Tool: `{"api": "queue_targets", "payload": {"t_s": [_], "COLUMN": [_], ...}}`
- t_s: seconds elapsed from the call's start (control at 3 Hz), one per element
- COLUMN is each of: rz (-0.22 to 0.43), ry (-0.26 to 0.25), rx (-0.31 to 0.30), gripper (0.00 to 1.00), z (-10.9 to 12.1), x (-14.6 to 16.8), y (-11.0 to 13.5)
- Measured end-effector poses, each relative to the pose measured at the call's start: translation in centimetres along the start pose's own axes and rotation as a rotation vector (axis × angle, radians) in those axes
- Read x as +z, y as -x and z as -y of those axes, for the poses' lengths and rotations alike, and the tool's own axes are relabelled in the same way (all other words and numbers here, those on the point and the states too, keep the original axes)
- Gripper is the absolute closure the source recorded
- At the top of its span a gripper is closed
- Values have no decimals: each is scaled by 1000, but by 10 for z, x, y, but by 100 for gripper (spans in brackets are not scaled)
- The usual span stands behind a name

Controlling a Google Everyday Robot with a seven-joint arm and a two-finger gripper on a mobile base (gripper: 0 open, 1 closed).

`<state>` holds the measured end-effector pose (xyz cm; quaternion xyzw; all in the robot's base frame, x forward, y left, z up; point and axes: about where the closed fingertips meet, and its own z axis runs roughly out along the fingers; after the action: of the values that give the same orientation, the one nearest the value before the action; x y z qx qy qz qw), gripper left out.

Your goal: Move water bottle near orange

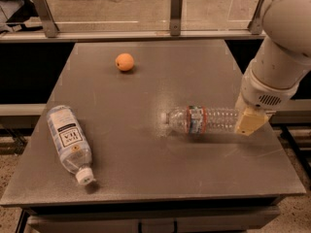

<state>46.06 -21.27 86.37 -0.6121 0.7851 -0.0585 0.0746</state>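
The water bottle point(201, 120), slim, clear and ribbed with a red-and-teal label band, lies on its side on the right half of the grey table point(146, 174). Its cap end points left, and its base is hidden. My gripper point(249, 124) comes down from the white arm at the right and is closed around the bottle's right end, with a tan finger point(251, 120) covering the base. The orange point(125, 61) sits at the far left-centre of the table, well apart from the bottle.
A fatter clear bottle point(69, 142) with a large white label lies on its side near the front left edge, white cap toward the front. A rail with metal posts point(176, 13) runs behind the table. The table's right edge is just under my gripper.
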Motion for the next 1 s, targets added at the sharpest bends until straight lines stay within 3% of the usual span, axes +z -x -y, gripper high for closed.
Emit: {"api": "queue_targets", "payload": {"t_s": [0.67,1.0], "rz": [-43,-2], "ry": [-63,-129], "rx": [161,247], "gripper": [100,100], "z": [59,82], "x": [-37,-47], "y": [9,22]}}
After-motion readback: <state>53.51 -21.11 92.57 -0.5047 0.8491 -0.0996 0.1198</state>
